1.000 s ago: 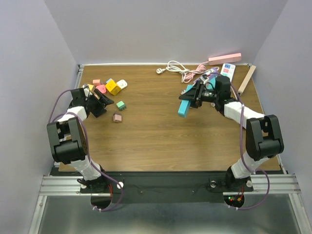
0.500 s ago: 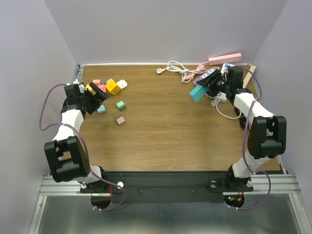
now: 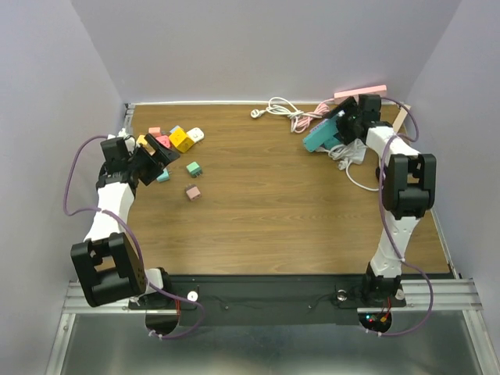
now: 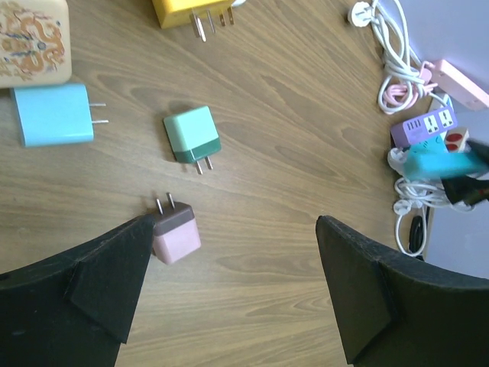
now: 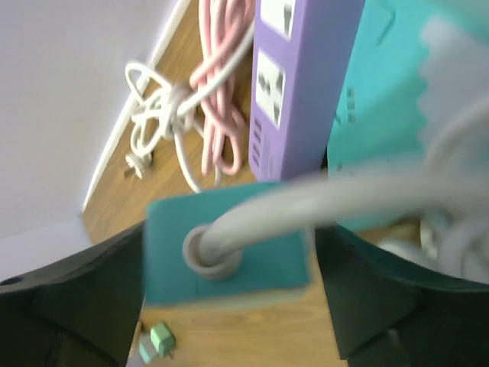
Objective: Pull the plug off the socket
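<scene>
The teal strip (image 3: 319, 138) is seen at the far right of the table (image 3: 266, 211), tilted, with a purple strip (image 5: 302, 84) touching its side and a pink strip (image 3: 361, 91) beyond it by the back wall. A thick grey cord (image 5: 321, 195) is seen entering the teal strip's end face. That end is flanked by the fingers (image 5: 76, 306) of the right gripper (image 5: 229, 229), one on each side. The wrist view is blurred there, so it cannot be told whether the strip is pinched or merely straddled. A white plug (image 4: 401, 206) is seen on the table well away from the teal strip, among loops of white cable (image 3: 273, 107) and a pink cord (image 5: 221, 115).

At the far left, the left gripper (image 4: 233, 229) is held above the wood with its jaws spread wide and nothing between them. Loose adapters are scattered below it: a pink one (image 4: 176, 229) just beside one finger, a green one (image 4: 191, 135) near it, a blue one (image 4: 52, 115) farther left, and a yellow one (image 4: 191, 9) at the top edge — all lying apart from each other.
</scene>
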